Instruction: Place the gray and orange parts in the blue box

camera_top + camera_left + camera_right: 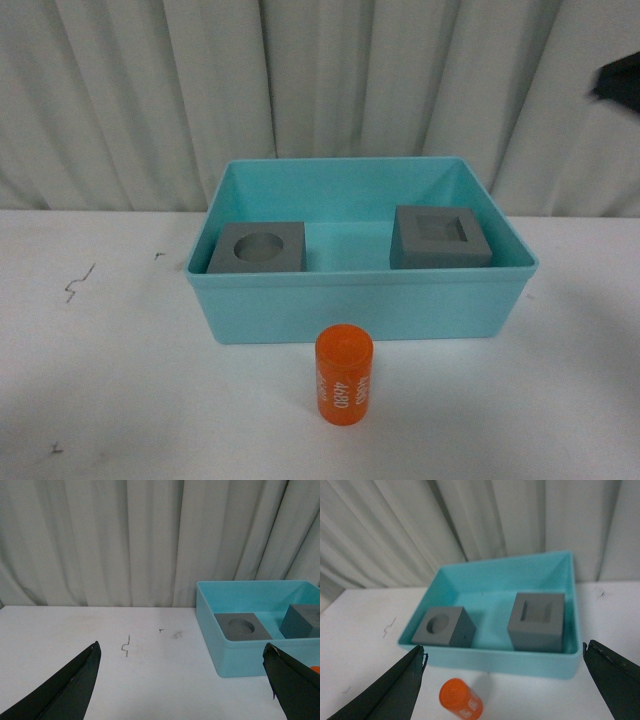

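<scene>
- Running sideways up the orange cylinder (344, 374) are white characters. In the front view they look like "4680", though the print is too small to be sure. A second line of white print beside them is unreadable.
- No other writing shows on any object.
- Standing upright on the white table (120, 400), the cylinder is just in front of the blue box (360, 310), near the middle of its front wall and not touching it.
- That box is a wide, light turquoise bin with a rimmed edge, set before a pale curtain (130, 90).
- Inside it sit two matte gray cubes, well apart. The cube with a round recess (258, 248) is at the left, by the front wall. The cube with a square recess (441, 236) is at the right.
- Both recesses face up.
- The left gripper (181, 646) is spread wide over bare table to the left of the box, holding nothing.
- The right gripper (505, 647) is also spread wide and empty, facing the cylinder and the box from the front.
</scene>
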### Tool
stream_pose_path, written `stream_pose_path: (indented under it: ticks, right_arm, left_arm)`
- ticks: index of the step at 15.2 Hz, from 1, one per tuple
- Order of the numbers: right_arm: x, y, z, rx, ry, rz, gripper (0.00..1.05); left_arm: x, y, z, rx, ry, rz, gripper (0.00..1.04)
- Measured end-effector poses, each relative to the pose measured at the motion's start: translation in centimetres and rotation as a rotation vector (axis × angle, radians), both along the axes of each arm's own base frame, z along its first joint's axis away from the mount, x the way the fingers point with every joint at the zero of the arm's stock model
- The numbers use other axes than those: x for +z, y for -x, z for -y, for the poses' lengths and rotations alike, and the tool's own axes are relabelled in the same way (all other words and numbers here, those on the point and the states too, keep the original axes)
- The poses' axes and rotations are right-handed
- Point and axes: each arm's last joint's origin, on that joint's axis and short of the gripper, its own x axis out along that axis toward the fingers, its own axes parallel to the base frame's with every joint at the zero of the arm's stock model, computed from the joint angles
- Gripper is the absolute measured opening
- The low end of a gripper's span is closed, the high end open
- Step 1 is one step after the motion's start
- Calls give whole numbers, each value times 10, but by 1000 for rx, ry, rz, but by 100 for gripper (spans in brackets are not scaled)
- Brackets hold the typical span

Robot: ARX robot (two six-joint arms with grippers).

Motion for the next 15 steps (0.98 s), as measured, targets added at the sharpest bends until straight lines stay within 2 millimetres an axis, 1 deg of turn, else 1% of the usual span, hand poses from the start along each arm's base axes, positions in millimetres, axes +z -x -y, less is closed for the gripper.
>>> stream_pose_path:
  ticks: [2, 3, 4, 5, 6, 7, 9, 12, 15]
  right_arm:
    - [-16, -42, -30, 63, -3, -240, 98]
    - [-23, -57, -44, 99, -2, -339, 98]
    - [-32, -69, -57, 125, 21, -430, 98]
    - [-38, -72, -63, 134, 41, -467, 98]
    - [-50, -74, -73, 154, 95, -521, 98]
    - [-61, -75, -80, 167, 145, -551, 98]
    - [-76, -78, -89, 194, 227, -581, 98]
    - [-86, -83, -100, 240, 320, -583, 98]
    - [-88, -90, -115, 317, 368, -572, 98]
  left_arm:
    - [0, 0, 0, 0, 0, 0, 98]
    - [0, 0, 0, 0, 0, 0, 98]
    - [0, 0, 0, 0, 0, 0, 98]
    - [0, 0, 0, 0, 0, 0, 98]
    - [0, 0, 0, 0, 0, 0, 98]
    - [0, 0, 0, 0, 0, 0, 98]
    - [0, 0, 0, 0, 0, 0, 98]
    - [0, 0, 0, 0, 0, 0, 98]
    - [0, 0, 0, 0, 0, -1, 98]
